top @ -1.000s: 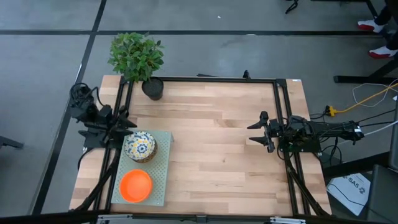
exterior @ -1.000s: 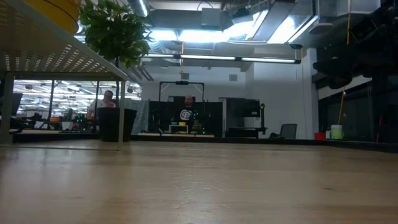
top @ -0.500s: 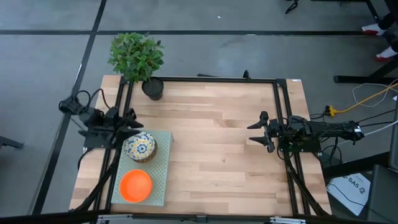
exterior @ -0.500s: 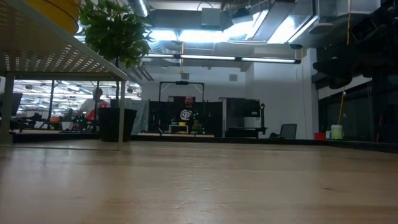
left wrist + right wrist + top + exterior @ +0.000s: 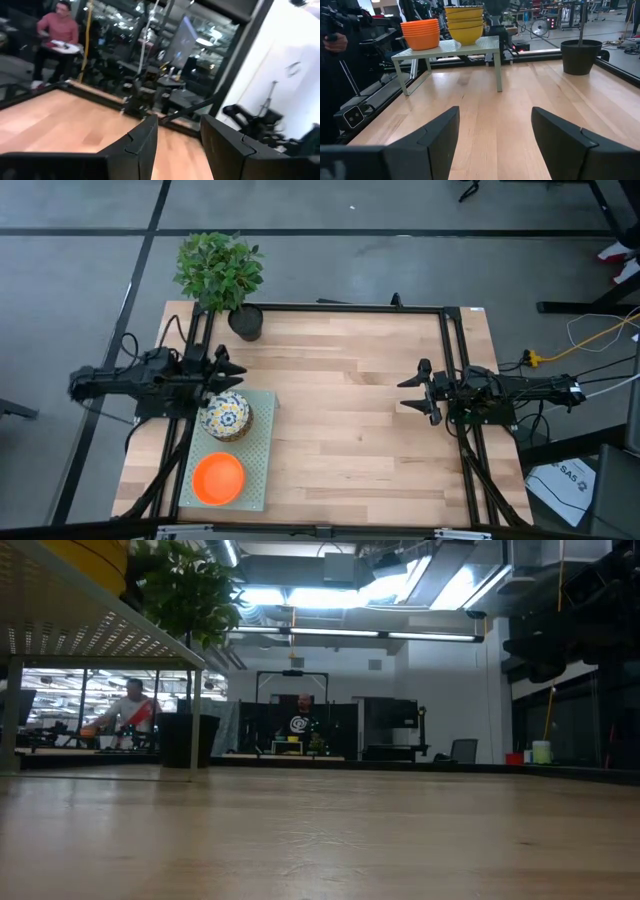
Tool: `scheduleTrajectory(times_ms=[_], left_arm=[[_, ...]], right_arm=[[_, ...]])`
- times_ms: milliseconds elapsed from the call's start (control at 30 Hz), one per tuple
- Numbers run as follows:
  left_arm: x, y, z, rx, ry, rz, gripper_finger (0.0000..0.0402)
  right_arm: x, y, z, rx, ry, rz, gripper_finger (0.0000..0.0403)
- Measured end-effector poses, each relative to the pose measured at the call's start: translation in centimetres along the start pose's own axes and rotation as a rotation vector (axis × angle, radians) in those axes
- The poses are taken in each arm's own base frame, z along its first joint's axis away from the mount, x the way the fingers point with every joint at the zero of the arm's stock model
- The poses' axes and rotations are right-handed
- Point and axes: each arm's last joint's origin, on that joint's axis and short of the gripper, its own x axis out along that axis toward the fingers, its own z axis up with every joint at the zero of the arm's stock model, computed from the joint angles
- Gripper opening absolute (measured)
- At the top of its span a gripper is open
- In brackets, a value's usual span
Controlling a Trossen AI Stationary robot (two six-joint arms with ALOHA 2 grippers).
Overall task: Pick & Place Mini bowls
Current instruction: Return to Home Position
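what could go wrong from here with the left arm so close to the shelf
The left jaws stand open close beside the patterned bowl stack on the shelf; a swing toward it could clip the stack and topple it. A turn the other way might brush the plant pot.

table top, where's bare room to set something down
Bare wood across the middle of the table, from the shelf to the right hand. Crowded at left: the shelf holds patterned bowls and orange bowls, with the left hand and plant pot nearby.

One orange stack [image 5: 218, 478], one patterned stack [image 5: 225, 416] (bowls), one shelf [image 5: 260, 468], one plant [image 5: 219, 270].
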Motion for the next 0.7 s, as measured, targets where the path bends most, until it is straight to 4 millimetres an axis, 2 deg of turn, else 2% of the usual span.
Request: scheduleTrajectory(times_ms=[133,267,500,700], left_arm=[[0.9,1.2,0.1,0.015,0.023,0.049,0.0143],[1.4,2.2,0.8,0.038,-0.027,0.094,0.0143],[0.8,3.2,1.7,0.086,-0.098,0.194,0.0143],[0.3,3.6,1.2,0.089,-0.049,0.255,0.0143]], right_arm=[[0.0,0.0,0.0,0.0,0.0,0.0,0.0245],[0.0,0.0,0.0,0.0,0.0,0.0,0.0245],[0.0,0.0,0.0,0.0,0.0,0.0,0.0245],[0.0,0.0,0.0,0.0,0.0,0.0,0.0245]])
